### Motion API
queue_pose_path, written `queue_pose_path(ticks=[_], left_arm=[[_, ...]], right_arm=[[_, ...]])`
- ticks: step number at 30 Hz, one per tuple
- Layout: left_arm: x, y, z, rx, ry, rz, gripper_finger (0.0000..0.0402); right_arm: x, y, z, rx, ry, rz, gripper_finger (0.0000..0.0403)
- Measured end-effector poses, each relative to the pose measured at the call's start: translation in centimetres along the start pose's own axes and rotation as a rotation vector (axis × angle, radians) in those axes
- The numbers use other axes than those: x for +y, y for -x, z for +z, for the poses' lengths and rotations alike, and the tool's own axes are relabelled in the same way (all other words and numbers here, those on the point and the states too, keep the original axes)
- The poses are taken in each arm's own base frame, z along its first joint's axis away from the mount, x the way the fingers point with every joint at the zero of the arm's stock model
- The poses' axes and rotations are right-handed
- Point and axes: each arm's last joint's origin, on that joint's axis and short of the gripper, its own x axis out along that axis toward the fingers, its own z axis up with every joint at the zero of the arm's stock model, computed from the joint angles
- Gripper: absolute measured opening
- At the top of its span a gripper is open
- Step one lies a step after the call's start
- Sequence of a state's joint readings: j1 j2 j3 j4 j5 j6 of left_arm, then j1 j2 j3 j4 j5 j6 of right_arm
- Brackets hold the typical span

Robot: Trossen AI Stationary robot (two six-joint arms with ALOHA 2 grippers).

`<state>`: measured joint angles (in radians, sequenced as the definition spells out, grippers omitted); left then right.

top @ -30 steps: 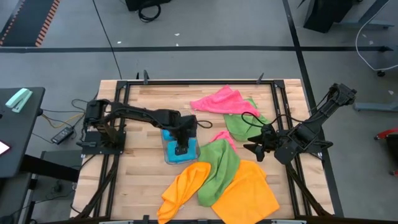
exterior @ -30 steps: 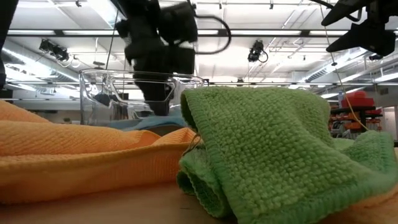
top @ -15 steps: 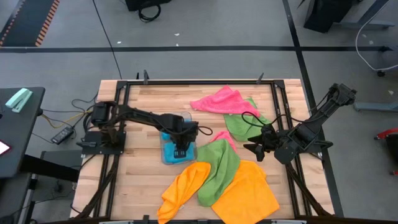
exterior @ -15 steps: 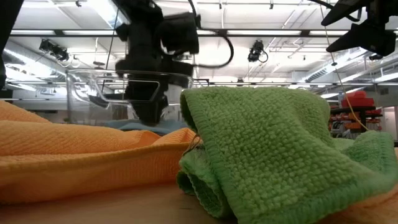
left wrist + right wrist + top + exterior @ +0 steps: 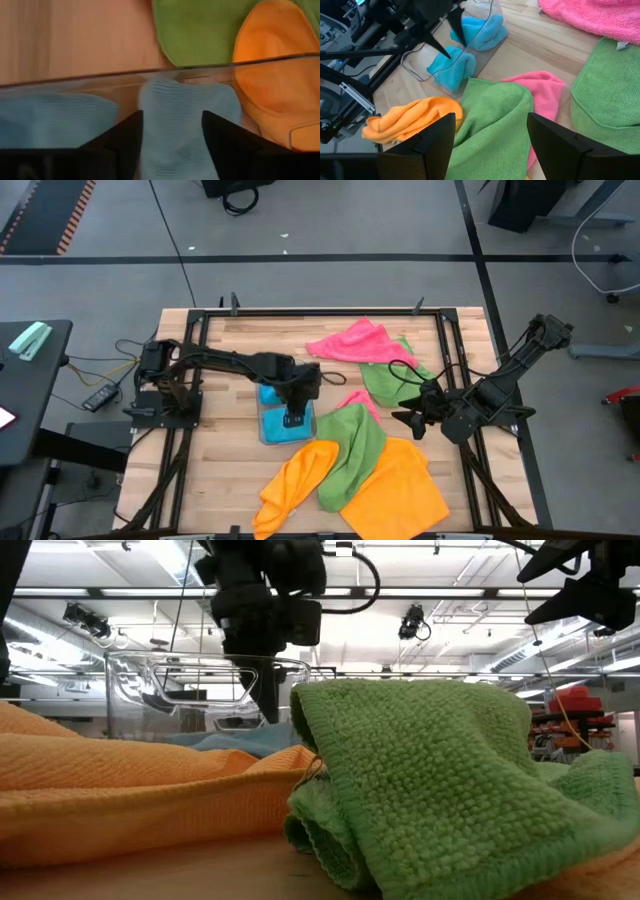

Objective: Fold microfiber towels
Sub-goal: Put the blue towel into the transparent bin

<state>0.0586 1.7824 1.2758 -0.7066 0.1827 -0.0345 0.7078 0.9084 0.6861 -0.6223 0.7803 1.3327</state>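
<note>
The left gripper (image 5: 294, 418) hangs over the clear plastic tray (image 5: 266, 432), fingers apart and holding nothing, both over a towel inside the tray's walls as the left wrist view shows it. To my eye the risk is this: if the fingers stray sideways from there, they could catch the thin wall and drag or tip the tray, spilling what is inside. The tray holds bunched sky-blue towels (image 5: 451, 61), lying in at least two lumps, one at each end. The other towels lie loose on the table (image 5: 225, 470): a crumpled orange towel (image 5: 296, 480) just beside the tray, a green towel (image 5: 356, 444) over a flatter orange one, a pink towel (image 5: 352, 342) at the far edge. The right gripper (image 5: 407, 420) waits near the right edge, fingers spread and empty.
</note>
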Motion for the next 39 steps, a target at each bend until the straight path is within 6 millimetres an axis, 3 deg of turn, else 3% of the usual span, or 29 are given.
queue_pose_path(ticks=[4,8,13,17,26,32,39], left_arm=[[1.9,0.4,0.0,-0.011,-0.003,-0.078,0.0266],[3.1,-0.2,-0.5,-0.003,-0.033,-0.168,0.0288],[2.4,-1.4,-1.0,0.015,-0.134,-0.193,0.0291],[1.9,-2.0,-1.5,0.052,-0.143,-0.119,0.0291],[2.0,-4.0,-2.3,0.142,-0.121,-0.127,0.0291],[2.0,-5.5,-2.6,0.178,-0.095,-0.248,0.0291],[1.9,-6.1,-2.6,0.184,-0.097,-0.265,0.0274]], right_arm=[[0.0,0.0,0.0,-0.001,-0.011,0.004,0.0255],[0.1,0.0,0.0,-0.002,-0.018,0.009,0.0255],[0.2,0.0,0.0,-0.004,-0.027,0.017,0.0255],[0.2,-0.1,0.0,-0.004,-0.033,0.016,0.0255],[0.3,-0.3,0.0,-0.013,-0.025,0.003,0.0255],[0.2,-0.3,0.0,-0.015,-0.026,0.001,0.0255],[0.2,-0.3,0.0,-0.013,-0.031,0.001,0.0255]])
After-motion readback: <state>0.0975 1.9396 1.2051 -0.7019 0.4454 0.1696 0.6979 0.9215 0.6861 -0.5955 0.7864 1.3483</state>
